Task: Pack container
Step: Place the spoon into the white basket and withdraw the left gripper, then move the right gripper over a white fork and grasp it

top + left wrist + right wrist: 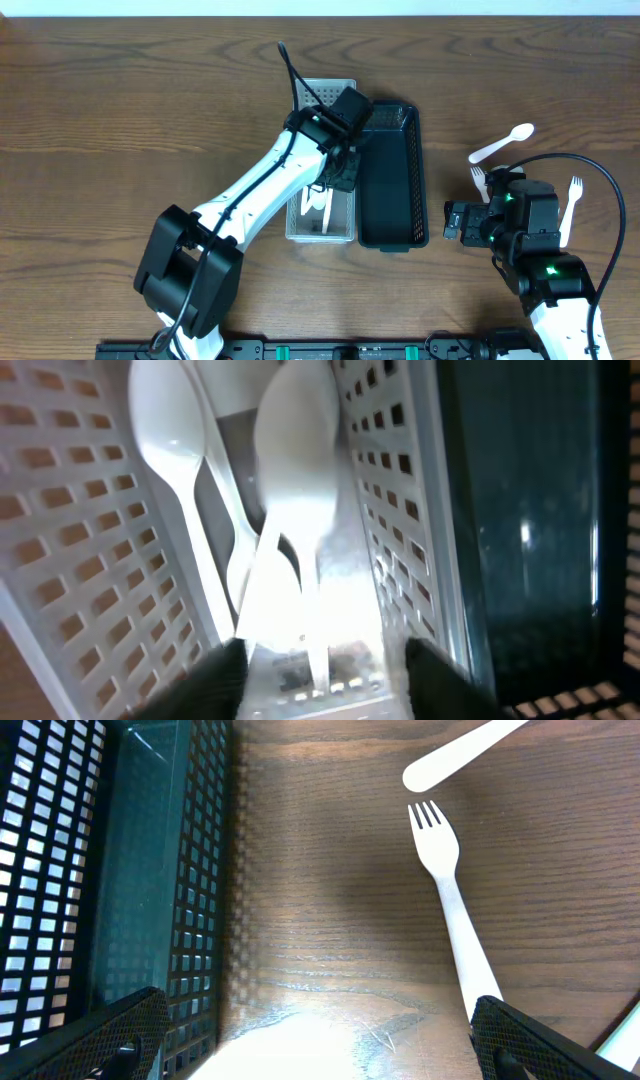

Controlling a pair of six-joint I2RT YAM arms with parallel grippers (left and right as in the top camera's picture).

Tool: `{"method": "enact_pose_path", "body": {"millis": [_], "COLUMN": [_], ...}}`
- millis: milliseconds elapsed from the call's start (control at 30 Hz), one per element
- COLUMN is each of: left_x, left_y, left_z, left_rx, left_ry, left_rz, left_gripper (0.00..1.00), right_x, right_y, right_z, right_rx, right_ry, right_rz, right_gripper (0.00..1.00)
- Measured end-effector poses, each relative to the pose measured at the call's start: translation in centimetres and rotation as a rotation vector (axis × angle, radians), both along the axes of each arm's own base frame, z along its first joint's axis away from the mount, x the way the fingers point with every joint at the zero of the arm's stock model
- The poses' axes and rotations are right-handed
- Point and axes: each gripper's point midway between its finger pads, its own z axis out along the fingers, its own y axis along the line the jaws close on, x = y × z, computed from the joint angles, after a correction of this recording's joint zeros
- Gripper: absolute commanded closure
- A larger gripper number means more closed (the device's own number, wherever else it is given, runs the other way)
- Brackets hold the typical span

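Note:
In the overhead view a white perforated container (340, 90) stands beside a black one (392, 175). My left gripper (340, 172) reaches down into the white container. In the left wrist view its jaws (325, 682) stand apart, open. A white spoon (295, 450) lies between them with its handle untouched, and another spoon (165, 420) lies beside it. My right gripper (455, 222) hovers open over bare table (320, 1050), right of the black container (100, 870). A white fork (450, 890) lies just ahead of its right finger (540, 1045).
On the wood right of the black container lie a white spoon (503, 143), a fork (480, 180) and another fork (570, 210). A spoon handle (460, 755) shows at the top of the right wrist view. Cutlery (318, 205) lies in the white container's near end.

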Motion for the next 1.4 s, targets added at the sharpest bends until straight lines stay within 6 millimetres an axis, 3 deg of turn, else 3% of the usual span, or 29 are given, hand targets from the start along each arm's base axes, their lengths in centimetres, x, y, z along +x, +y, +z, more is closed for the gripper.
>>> {"method": "enact_pose_path", "body": {"millis": [233,400,533,567,667,767,867,933,1067,1167,1400], "left_x": [0.0,-0.7,-0.7,-0.7,-0.8,-1.7,-2.5,-3.3,-5.0,-6.0,-7.1], "left_y": [1.0,4.3,9.9,12.2,18.7,25.0,28.2,29.9,31.2,31.3,31.1], "left_z": [1.7,7.6,13.8,15.3,17.7,18.7,19.1,19.5,20.2,20.8,21.4], "left_rx": [-0.008,0.014,0.021,0.021,0.041,0.069,0.075,0.082,0.079,0.074,0.070], "left_ry": [-0.021,-0.131,-0.278,-0.311,-0.370,-0.388,-0.395,-0.409,-0.441,-0.469,-0.497], "left_rz": [0.004,0.039,0.172,0.240,0.451,0.674,0.796,0.859,0.913,0.917,0.904], "left_gripper": [0.34,0.27,0.25,0.25,0.24,0.24,0.24,0.24,0.24,0.24,0.24], "right_x": [0.0,0.2,0.3,0.2,0.4,1.1,1.4,0.9,-1.5,-3.0,-7.6], "right_y": [0.0,-0.3,-1.2,-1.6,-3.1,-5.1,-6.5,-7.5,-8.4,-8.1,-6.4], "right_z": [0.0,1.8,6.5,8.0,11.8,14.3,14.0,12.6,9.7,8.9,11.7], "right_rx": [-0.001,-0.012,-0.057,-0.077,-0.132,-0.186,-0.211,-0.224,-0.235,-0.230,-0.176], "right_ry": [-0.001,-0.008,0.000,0.011,0.046,0.093,0.151,0.236,0.448,0.512,0.424], "right_rz": [0.000,-0.011,-0.046,-0.060,-0.106,-0.158,-0.193,-0.215,-0.222,-0.198,-0.155], "right_gripper": [0.01,0.01,0.01,0.01,0.02,0.01,0.01,0.01,0.01,0.01,0.01]}}
